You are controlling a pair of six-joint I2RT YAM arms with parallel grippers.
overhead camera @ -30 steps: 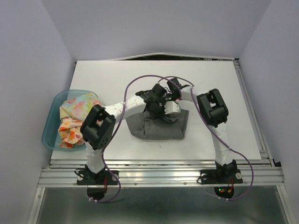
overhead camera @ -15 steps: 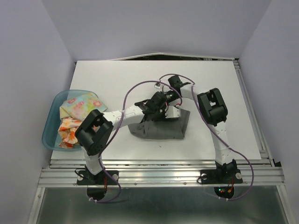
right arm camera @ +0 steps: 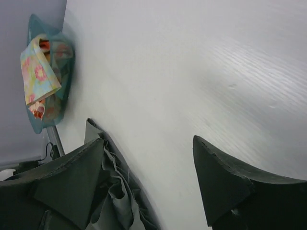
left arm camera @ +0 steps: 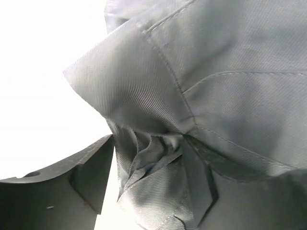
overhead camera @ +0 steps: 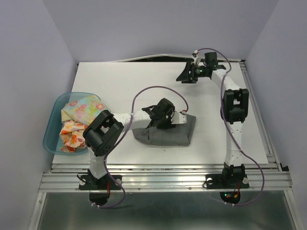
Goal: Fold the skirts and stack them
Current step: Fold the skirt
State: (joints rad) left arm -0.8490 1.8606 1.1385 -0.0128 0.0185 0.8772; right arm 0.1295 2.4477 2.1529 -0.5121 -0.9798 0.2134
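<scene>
The dark grey skirt point(overhead camera: 168, 136) lies folded in the middle of the tabletop point(overhead camera: 115, 84); the left tool point(left arm camera: 148, 158) sits at its far edge, fingers spread, loose grey folds bunched between them (no firm pinch shows); the right tool point(right arm camera: 147, 143) hangs raised near the far edge, wide apart, holding nothing; the pastel floral skirt point(overhead camera: 82, 107) and the orange-flowered skirt point(overhead camera: 71, 135) rest in the blue basin point(overhead camera: 49, 134) at the left.

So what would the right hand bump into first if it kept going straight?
Probably the bare white table: the right hand, open and empty, tilts down at it. The dark grey skirt lies off to the side.
</scene>
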